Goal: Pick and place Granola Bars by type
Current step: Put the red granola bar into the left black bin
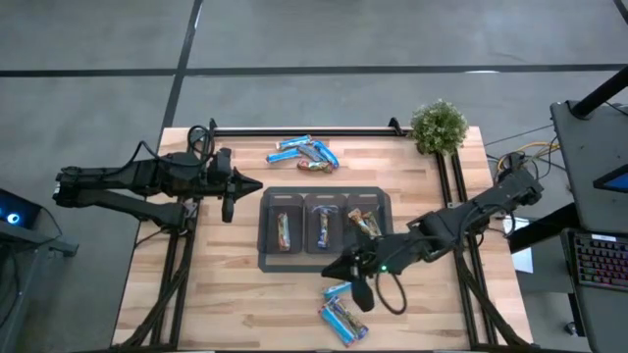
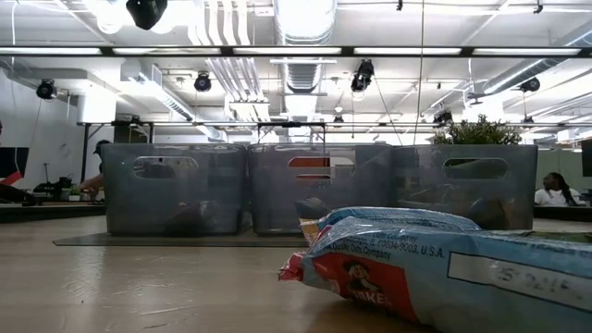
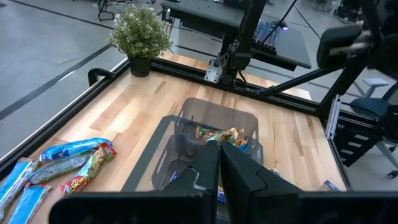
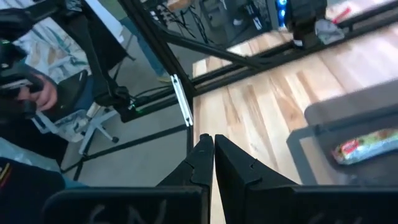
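From where I stand, both arms are between picks. The right gripper (image 1: 345, 267) hangs at the near edge of the dark tray (image 1: 267, 257), its fingers pressed together with nothing between them. The left gripper (image 1: 257, 184) is at about 9 o'clock of the tray, also pressed together and empty.

The three grey bins (image 1: 325, 222) on the tray each hold something already: a bar in the left one, a bar in the middle one, and orange-brown bars (image 1: 361, 224) in the right one. Loose bars remain in two places: a group of light blue bars (image 1: 342, 318) and a brown and dark blue bar at 6 o'clock of the tray, just beside the right gripper, and a mixed group (image 1: 304, 152) at 12 o'clock, near the far rail.

I judge that sorting is partly done. The next move asks the right gripper to draw back to the right, still shut, and the left gripper to open its fingers.

The low view shows a light blue wrapper (image 2: 444, 268) with a red label close up, but no gripper. The left wrist view shows the mixed group (image 3: 68, 163) and a potted plant (image 3: 140, 34). The right wrist view looks off the table and catches a person's hand (image 4: 34, 99) there.
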You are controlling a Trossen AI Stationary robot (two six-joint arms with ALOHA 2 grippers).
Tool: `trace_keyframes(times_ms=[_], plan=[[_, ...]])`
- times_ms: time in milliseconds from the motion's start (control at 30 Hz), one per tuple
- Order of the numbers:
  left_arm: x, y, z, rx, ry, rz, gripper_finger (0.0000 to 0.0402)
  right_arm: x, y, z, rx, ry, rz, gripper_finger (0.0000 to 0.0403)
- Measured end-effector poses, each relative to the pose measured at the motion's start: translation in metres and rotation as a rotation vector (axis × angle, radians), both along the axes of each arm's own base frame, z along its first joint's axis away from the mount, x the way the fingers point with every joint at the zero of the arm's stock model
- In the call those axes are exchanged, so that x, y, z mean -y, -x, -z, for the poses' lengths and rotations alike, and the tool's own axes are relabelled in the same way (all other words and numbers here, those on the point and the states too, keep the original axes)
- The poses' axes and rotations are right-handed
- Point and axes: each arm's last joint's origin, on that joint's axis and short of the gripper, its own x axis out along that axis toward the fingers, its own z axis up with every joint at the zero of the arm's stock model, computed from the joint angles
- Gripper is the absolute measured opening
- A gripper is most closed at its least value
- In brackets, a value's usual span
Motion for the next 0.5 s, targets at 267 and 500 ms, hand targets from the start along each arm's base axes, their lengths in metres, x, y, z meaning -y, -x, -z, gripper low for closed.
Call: trace_keyframes(times_ms=[267, 500], plan=[[0.0, 0.0, 0.0, 0.003, -0.011, 0.002, 0.0, 0.008, 0.024, -0.017, 0.003, 0.06, 0.039, 0.0008], [-0.005, -0.001, -0.003, 0.028, -0.018, -0.068, 0.0, 0.013, 0.037, -0.028, 0.03, 0.095, 0.033, 0.0008]])
